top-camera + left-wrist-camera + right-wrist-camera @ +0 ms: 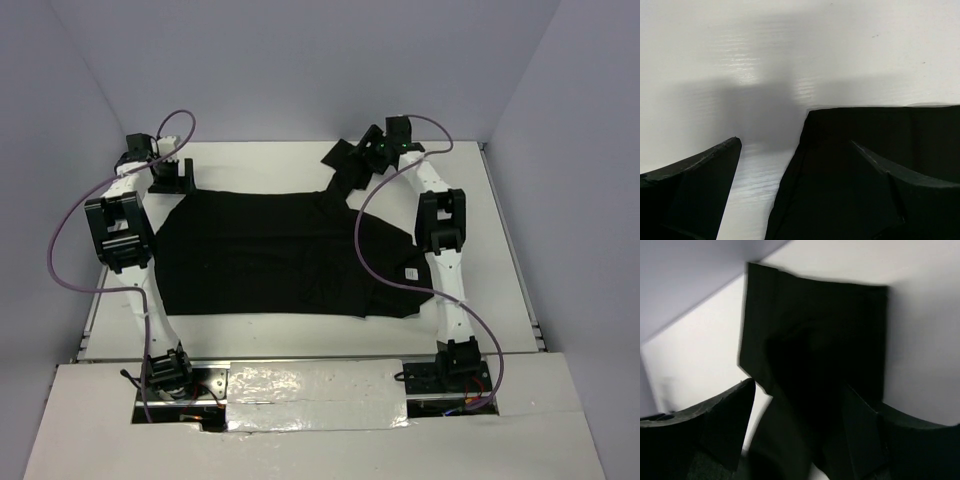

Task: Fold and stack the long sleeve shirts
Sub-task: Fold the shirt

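Note:
One black long sleeve shirt (280, 255) lies spread flat on the white table (260, 160), a small white tag (410, 273) near its right side. One sleeve (338, 162) runs toward the back right. My left gripper (170, 180) hovers at the shirt's far left corner. In its wrist view the left gripper (796, 144) is open, and the corner of the shirt (865, 130) lies flat under it. My right gripper (373, 157) is over the sleeve end. From the right wrist, that gripper (797, 386) is closing on the sleeve (815, 315).
Grey walls close in the table at the back and both sides. Purple cables (60, 250) loop beside each arm. A crinkled white cover (320, 385) lies along the near edge between the arm bases.

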### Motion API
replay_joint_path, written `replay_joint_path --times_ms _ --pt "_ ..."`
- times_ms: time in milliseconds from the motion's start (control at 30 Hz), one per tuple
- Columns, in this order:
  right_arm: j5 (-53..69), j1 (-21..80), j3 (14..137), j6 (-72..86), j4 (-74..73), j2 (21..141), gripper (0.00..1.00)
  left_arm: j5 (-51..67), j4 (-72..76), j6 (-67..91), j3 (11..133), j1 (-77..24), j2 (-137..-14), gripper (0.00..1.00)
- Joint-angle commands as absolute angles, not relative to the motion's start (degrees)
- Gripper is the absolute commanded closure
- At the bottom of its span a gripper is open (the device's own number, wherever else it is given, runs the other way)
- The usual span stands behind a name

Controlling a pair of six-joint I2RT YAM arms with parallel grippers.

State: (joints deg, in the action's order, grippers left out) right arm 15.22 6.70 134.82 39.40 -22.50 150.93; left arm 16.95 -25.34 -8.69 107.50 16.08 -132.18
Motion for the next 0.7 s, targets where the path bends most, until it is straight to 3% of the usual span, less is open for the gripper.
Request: replay_joint_path --times_ms 0,133,200,267,433,600,667 --pt "13.8 10.1 138.8 44.4 -19.2 151.3 0.24 16.2 -25.8 -8.0 108.7 15.2 -134.2 0.01" --pt "14.1 10.1 137.5 46.2 -16.8 152.2 0.26 17.1 -26.3 -8.5 108.4 14.7 -134.9 0.01" --pt "14.7 10.1 138.2 46.3 -16.2 153.2 0.43 17.8 -26.2 -8.5 108.2 14.7 -135.3 0.03" --pt "15.6 10.2 137.7 46.4 -14.7 153.2 0.65 20.5 -26.7 -9.0 108.3 14.6 -135.6 0.13" --pt "17.2 10.2 132.1 43.7 -9.7 149.1 0.88 27.7 -28.2 -9.3 108.6 14.5 -136.1 0.27" --pt "17.4 10.1 128.1 40.7 -8.4 145.5 0.95 25.8 -29.7 -7.7 112.1 13.7 -139.3 0.24" --pt "17.7 10.3 126.7 40.3 -7.7 143.9 1.0 24.9 -31.5 -7.9 112.9 13.5 -140.3 0.34"
